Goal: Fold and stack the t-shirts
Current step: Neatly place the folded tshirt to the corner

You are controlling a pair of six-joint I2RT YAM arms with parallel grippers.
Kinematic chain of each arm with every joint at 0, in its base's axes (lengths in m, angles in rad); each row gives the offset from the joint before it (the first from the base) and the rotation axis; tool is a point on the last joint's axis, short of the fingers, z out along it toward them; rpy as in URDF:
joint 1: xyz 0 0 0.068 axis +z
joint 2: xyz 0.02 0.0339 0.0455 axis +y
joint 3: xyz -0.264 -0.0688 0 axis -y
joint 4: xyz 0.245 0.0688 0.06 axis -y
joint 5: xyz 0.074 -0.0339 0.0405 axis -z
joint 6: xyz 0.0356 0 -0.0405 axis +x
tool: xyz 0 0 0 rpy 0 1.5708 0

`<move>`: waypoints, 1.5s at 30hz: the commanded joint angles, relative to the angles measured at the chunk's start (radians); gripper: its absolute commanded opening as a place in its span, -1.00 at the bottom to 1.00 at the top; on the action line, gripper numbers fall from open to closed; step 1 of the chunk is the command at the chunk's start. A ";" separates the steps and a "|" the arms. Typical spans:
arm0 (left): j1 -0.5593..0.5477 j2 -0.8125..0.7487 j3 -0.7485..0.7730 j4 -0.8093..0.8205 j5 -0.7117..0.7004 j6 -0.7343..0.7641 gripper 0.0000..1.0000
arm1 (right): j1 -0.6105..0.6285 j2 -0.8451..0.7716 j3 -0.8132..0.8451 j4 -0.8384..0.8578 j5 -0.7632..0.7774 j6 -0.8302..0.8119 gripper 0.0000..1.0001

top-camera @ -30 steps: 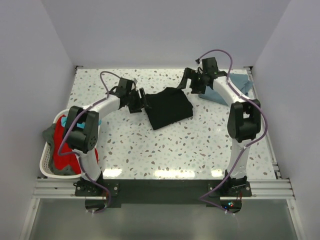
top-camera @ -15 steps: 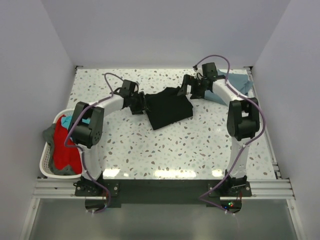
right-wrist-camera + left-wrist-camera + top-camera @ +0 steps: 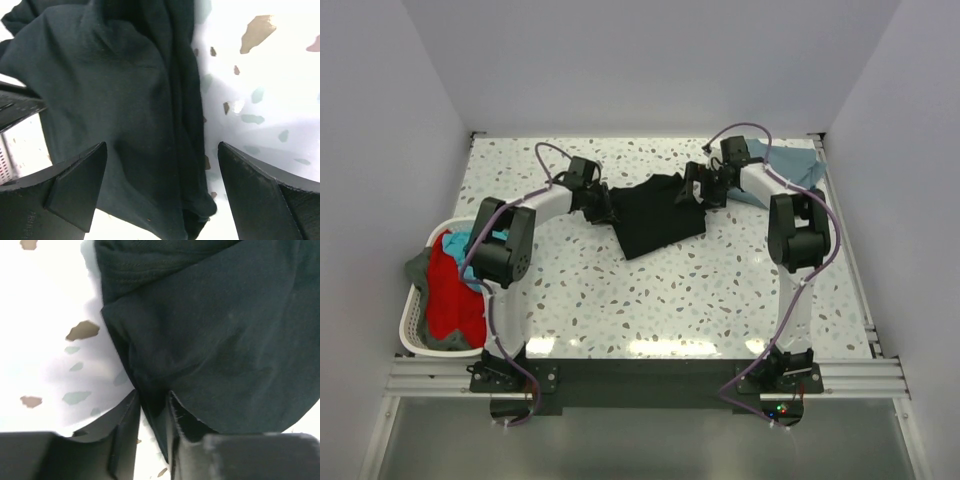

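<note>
light: bright overhead | glare: table [image 3: 620,300] near edge | wrist views: overexposed, soft

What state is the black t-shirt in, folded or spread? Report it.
Folded over but rumpled, not spread: the black t-shirt lies as a compact, creased block on the table.

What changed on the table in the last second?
The left gripper edged in and closed on the black t-shirt's left edge. The right gripper came down over its right edge, still open. The slate-blue t-shirt and laundry basket stayed put.
</note>
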 commanded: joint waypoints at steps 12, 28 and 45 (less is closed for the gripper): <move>-0.002 0.100 0.067 -0.045 0.005 0.061 -0.56 | 0.035 0.065 -0.056 0.091 -0.125 0.051 0.65; -0.005 0.108 0.060 -0.007 0.073 0.069 -0.20 | 0.077 0.088 -0.050 0.157 -0.106 0.126 -0.90; 0.072 -0.135 -0.114 -0.014 0.045 0.089 0.53 | 0.064 0.063 0.422 -0.225 0.240 0.025 -1.00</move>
